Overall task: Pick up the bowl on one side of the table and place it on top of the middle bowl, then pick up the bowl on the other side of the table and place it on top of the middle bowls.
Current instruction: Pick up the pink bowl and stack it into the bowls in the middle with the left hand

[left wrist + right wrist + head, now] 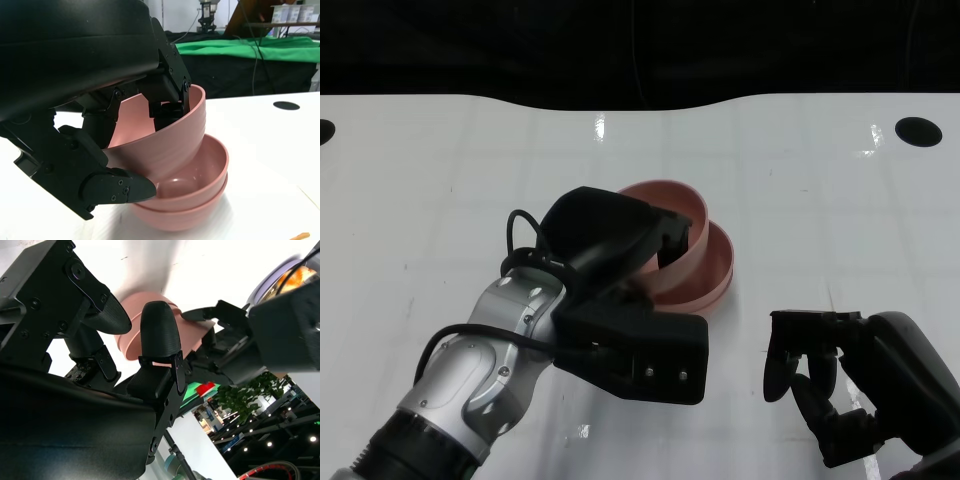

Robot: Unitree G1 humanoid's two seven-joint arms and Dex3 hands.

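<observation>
The task looks near its end. Two pink bowls already sit nested at the middle of the tabletop (800, 180) as a stack (200, 200), and the left hand (620, 290) grasps a third, the tilted bowl (165, 145) — fingers inside its wall, thumb under it — with its lower edge resting in the stack's top bowl. What is left, by my reading: level it, let go, and draw the hand away.

The right hand (830, 390) lies at about 4 o'clock from the stack, just apart from it, fingers curled in and holding nothing.

Count: three bowls — all pink — and two hands. The head view shows no other bowl.
</observation>
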